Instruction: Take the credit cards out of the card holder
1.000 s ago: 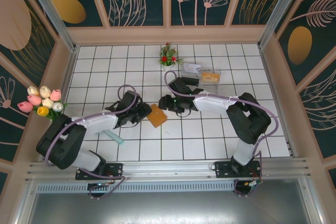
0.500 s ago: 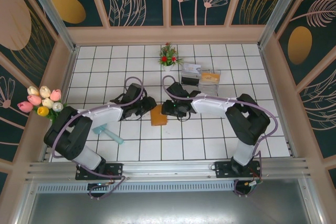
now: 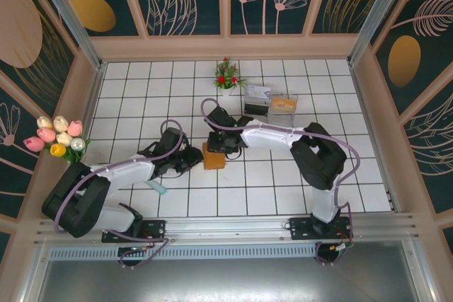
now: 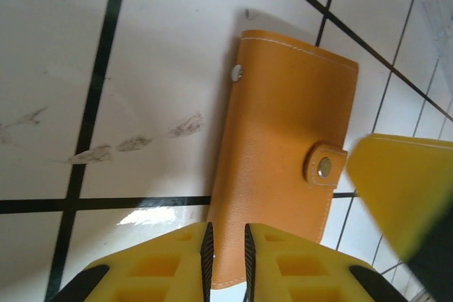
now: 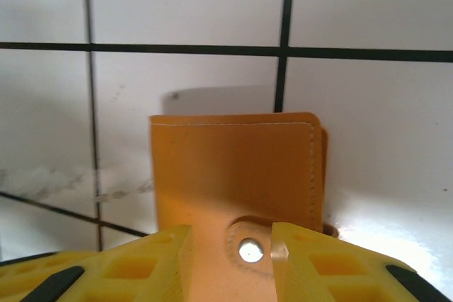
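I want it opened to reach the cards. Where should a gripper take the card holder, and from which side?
The snap tab. The card holder lies flat and closed, so its broad faces give little purchase; the tab wraps over one long edge. Probably best to come in from that edge, straddling the tab.

Card holder (image 4: 283,167) orange, closed, snap fastened, flat on white tile (image 4: 141,47).

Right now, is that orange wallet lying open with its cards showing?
No, the card holder lies folded shut, with its snap tab fastened across the front cover.
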Controlling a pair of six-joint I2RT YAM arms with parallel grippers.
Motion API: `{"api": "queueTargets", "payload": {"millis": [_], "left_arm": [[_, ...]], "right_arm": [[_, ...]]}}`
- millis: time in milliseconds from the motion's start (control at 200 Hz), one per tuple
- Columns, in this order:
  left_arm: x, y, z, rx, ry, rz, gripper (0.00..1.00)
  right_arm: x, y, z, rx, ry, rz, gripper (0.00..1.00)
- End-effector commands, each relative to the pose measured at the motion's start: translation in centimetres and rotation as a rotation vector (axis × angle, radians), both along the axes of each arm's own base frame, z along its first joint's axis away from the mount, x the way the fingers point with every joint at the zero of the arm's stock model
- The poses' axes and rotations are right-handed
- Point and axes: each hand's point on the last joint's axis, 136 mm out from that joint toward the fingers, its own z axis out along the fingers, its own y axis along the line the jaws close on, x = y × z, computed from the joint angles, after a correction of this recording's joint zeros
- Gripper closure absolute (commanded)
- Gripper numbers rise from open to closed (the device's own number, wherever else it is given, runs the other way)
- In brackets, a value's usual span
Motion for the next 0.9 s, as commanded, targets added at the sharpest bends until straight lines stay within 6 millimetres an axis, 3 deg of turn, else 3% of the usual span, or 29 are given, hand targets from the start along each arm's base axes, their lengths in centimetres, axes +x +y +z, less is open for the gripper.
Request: {"api": "queueTargets", "payload": {"millis": [0, 150, 570, 896], "left_arm": [[0.0, -1.0, 0.1, -0.039, -0.001, -0.020, 0.78], [0.2, -1.5, 0.4, -0.056, -0.008, -0.033, 0.79], [-0.7, -2.2, 0.3, -0.121, -0.001, -0.042, 1.00], [-0.5, -3.2, 0.6, -0.198, -0.018, -0.052, 1.00]], "right_arm": [[-0.3, -0.7, -0.3, -0.079, 0.012, -0.010, 0.65], [-0.5, -0.5, -1.0, -0.096, 0.027, 0.006, 0.67], [-1.1, -1.2, -3.2, -0.194, 0.060, 0.024, 0.63], [-1.3, -1.8, -3.9, -0.245, 0.060, 0.026, 0.63]]}}
